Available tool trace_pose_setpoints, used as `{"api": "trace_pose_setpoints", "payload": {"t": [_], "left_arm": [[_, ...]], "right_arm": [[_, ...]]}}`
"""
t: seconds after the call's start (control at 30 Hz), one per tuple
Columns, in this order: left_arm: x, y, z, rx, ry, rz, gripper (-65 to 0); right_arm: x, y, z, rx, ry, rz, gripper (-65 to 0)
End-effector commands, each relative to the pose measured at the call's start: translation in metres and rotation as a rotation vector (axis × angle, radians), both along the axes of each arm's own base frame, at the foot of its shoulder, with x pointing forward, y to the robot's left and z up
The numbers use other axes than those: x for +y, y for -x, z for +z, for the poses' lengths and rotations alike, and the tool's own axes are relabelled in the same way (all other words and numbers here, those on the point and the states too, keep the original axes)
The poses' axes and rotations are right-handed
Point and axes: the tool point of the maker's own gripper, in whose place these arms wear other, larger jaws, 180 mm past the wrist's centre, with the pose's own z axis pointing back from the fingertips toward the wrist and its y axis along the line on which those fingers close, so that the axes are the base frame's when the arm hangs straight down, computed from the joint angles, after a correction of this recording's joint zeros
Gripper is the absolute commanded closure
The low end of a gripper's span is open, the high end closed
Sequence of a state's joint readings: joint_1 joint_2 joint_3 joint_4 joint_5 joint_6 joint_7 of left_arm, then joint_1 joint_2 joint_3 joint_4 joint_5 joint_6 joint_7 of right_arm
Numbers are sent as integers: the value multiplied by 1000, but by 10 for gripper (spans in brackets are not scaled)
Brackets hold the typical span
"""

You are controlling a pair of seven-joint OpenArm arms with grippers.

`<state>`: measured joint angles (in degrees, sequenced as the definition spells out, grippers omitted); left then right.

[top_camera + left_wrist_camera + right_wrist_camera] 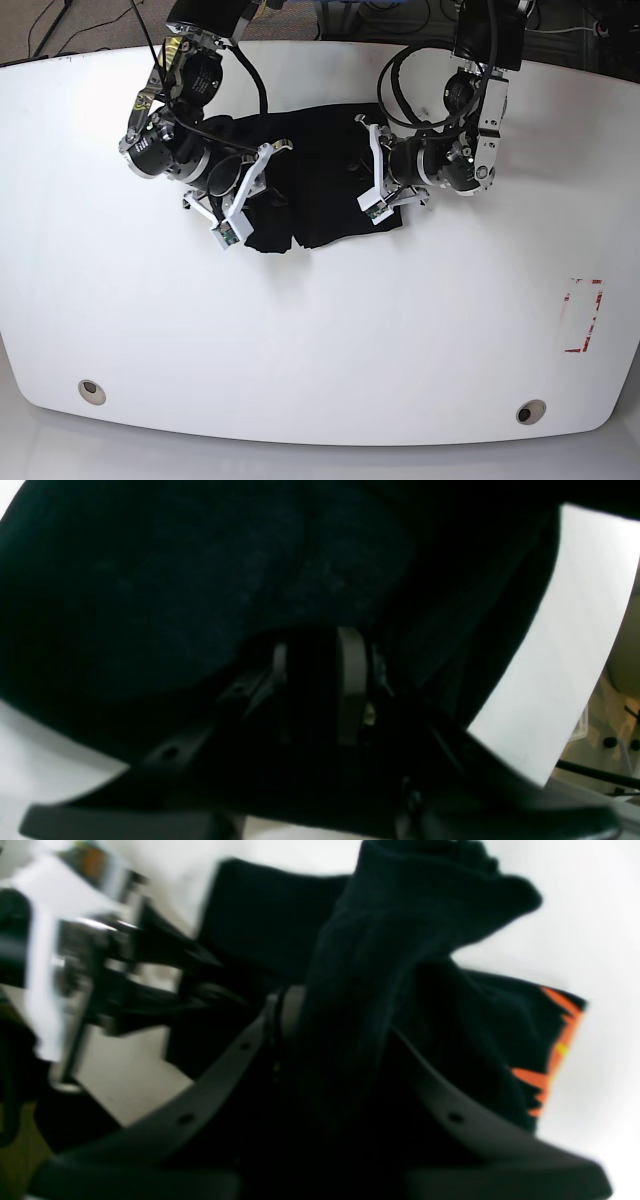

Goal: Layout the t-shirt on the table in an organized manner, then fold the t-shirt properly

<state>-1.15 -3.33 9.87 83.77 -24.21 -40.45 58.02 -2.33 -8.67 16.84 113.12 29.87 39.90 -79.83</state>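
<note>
The black t-shirt lies bunched in the far middle of the white table. My right gripper is at its left edge. In the right wrist view this gripper is shut on a raised fold of the t-shirt, and an orange-yellow strip of print shows at the right. My left gripper is at the shirt's right edge. In the left wrist view this gripper is closed on black t-shirt fabric, which covers most of the frame.
Two grey grommet holes sit near the front edge. A red-outlined rectangle is at the right. The other arm shows at the left of the right wrist view. Cables lie beyond the table's far edge.
</note>
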Motion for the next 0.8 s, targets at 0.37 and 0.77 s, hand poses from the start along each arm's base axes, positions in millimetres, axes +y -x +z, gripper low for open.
{"api": "trace_pose_setpoints", "payload": {"t": [0.37, 0.77], "left_arm": [[8, 4, -8, 22, -71, -13, -108], [8, 4, -8, 22, -71, -13, -108]], "right_arm": [[39, 0, 20, -72, -61, 111, -52], [59, 7, 39, -102, -220, 157, -55]]}}
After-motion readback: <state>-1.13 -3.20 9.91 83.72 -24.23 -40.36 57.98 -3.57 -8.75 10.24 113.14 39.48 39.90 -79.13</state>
